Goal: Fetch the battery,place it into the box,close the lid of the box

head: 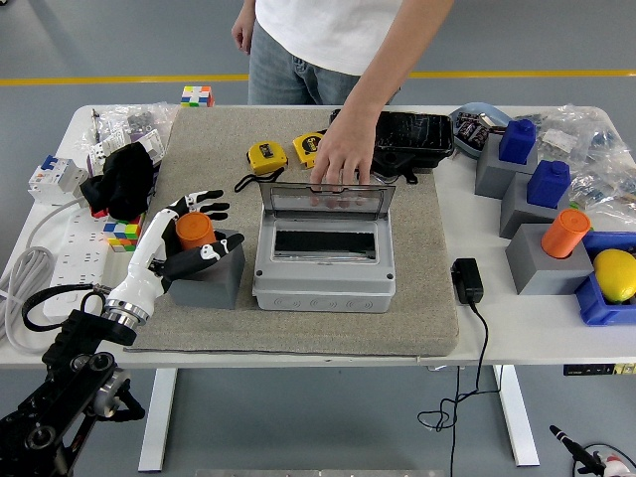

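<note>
While the box sits open:
Left hand (189, 234): fingers spread around orange battery (194, 231), not clamped.
Box (324, 266): person's hand (343, 159) holds lid (326, 200) upright.

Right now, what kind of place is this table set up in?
Probably a robotics lab or workshop: a white table crowded with practice items like the grey box and tape measures, a grey floor with a yellow line, and a person assisting.

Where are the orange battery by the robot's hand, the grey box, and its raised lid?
orange battery (195, 229), head view, its top.
grey box (323, 283), head view, front wall.
lid (328, 199), head view, clear panel.
</note>
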